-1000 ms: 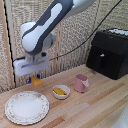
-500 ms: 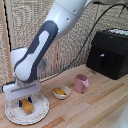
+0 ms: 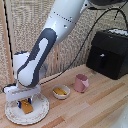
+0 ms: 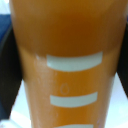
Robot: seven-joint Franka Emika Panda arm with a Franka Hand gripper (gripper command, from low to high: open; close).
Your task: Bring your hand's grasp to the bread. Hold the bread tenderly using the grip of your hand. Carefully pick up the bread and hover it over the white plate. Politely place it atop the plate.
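The black appliance (image 3: 110,52) stands far back at the exterior view's right, well apart from the work. The arm (image 3: 47,45) slopes down from the top of the view toward the near left, where the white plate (image 3: 42,114) lies on the wooden table (image 3: 95,107). Just beside the plate, to the exterior view's right, sit a small white bowl (image 3: 61,92) holding a yellow food piece (image 3: 60,91), and beyond it a pink cup (image 3: 81,82).

The hand (image 3: 23,102) is low over the plate, and the bread (image 3: 26,106) sits between its dark fingers (image 3: 20,104), its lower end at or touching the plate's surface (the exterior view is too coarse to settle which). The wrist view confirms the closeness: the bread (image 4: 67,65) fills it, running lengthwise straight out from the hand, with a dark finger (image 4: 7,65) pressed along each flank. I judge the hand clenched on the bread.

The relation that matters is vertical: the bread lies directly below the hand and inside the plate's rim, so what remains, as I read it, is a gentle release.
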